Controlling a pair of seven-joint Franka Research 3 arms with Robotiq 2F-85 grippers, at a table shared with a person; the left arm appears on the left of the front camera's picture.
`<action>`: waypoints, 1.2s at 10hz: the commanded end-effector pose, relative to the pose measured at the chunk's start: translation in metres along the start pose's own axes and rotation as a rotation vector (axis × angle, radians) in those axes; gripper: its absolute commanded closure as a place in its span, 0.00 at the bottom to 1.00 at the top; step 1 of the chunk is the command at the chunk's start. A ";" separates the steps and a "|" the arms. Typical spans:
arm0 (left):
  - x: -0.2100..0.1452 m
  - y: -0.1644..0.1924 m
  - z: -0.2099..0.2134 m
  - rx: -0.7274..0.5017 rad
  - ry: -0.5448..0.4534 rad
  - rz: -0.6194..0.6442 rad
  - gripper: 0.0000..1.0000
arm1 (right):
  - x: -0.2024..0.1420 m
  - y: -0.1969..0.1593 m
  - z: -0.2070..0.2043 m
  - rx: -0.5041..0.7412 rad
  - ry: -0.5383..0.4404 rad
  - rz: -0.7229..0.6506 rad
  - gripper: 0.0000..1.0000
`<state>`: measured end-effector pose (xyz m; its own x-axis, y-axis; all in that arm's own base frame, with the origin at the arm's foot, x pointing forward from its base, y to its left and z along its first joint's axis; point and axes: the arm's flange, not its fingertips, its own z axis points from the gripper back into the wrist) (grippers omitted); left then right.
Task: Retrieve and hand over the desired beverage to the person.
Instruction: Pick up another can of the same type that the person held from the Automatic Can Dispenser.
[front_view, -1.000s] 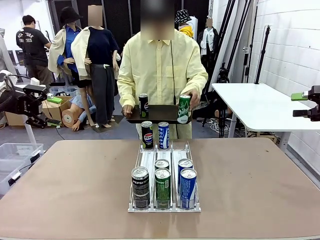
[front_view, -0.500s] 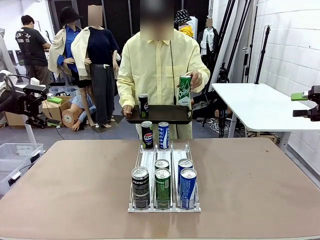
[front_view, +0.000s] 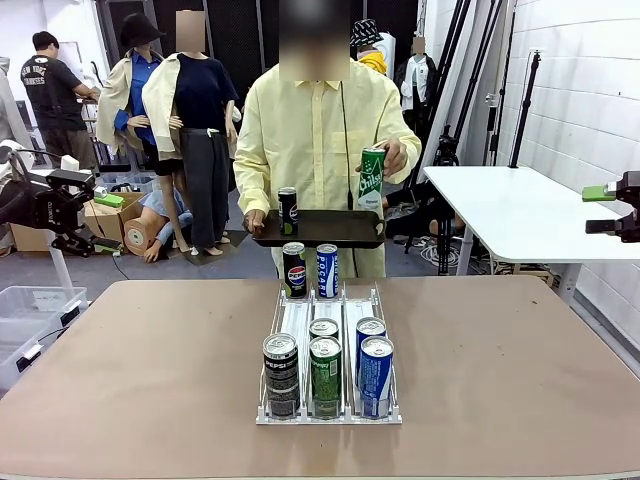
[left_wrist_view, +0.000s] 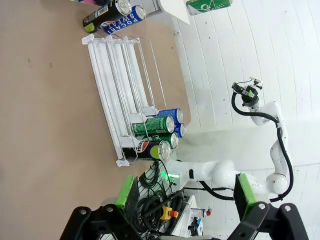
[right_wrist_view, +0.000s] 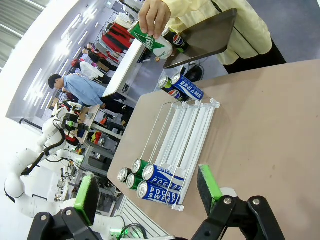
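Person (front_view: 315, 140) at far side of table (front_view: 150, 360) holds green can (front_view: 372, 180) raised in one hand, dark tray (front_view: 320, 228) in the other. Can rack (front_view: 300, 325) mid-table. Left pincer (left_wrist_view: 185, 194) and right pincer (right_wrist_view: 148, 192) both released, empty, up off the table.

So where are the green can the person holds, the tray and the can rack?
green can (front_view: 371, 184), front view, its printed side.
tray (front_view: 330, 229), front view, bare middle.
can rack (front_view: 296, 320), front view, empty left lane.
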<state>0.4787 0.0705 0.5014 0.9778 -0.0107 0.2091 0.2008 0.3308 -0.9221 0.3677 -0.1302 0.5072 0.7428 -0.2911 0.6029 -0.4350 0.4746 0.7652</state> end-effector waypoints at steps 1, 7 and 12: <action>0.000 -0.001 0.001 0.001 -0.001 0.000 0.00 | 0.002 0.000 -0.001 0.015 -0.007 -0.001 0.00; 0.000 -0.001 0.001 0.001 -0.001 0.000 0.00 | 0.002 0.000 -0.001 0.015 -0.007 -0.001 0.00; 0.000 -0.001 0.001 0.001 -0.001 0.000 0.00 | 0.002 0.000 -0.001 0.015 -0.007 -0.001 0.00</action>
<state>0.4787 0.0705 0.5014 0.9778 -0.0107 0.2091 0.2008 0.3308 -0.9221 0.3677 -0.1302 0.5072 0.7428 -0.2911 0.6029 -0.4351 0.4746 0.7652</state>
